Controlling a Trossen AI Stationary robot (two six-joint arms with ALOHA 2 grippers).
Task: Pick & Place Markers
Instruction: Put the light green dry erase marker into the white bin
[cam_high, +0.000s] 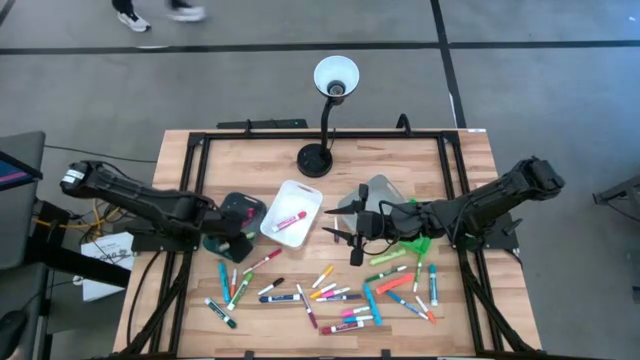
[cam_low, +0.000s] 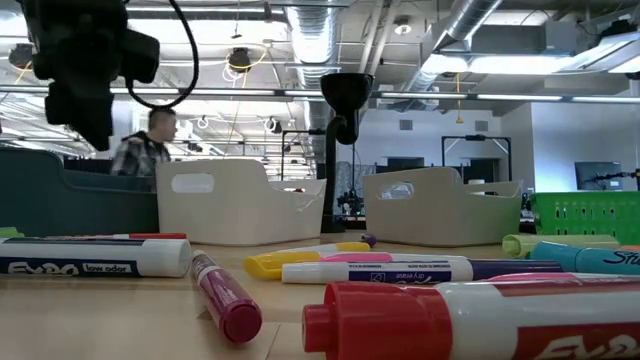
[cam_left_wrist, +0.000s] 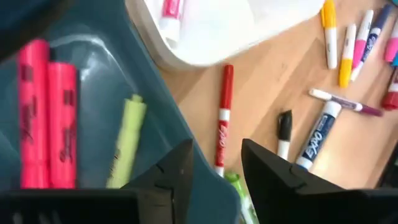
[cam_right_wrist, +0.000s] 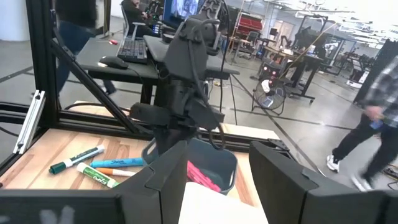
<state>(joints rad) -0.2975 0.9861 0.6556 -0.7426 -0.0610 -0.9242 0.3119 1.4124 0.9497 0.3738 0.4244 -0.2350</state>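
We see a wooden desk in an open workshop, with a black lamp standing at its far edge. Most of the markers lie scattered along the near half of the desk, from the left side across to the right. One red marker lies in the white bin at the desk's middle, and the left wrist view shows two pink markers and a yellow-green one inside the teal bin. The left gripper hangs over that teal bin toward the left edge, jaws spread and empty. The right gripper hovers just right of the white bin, jaws likewise spread, holding nothing. A green bin sits beneath the right arm.
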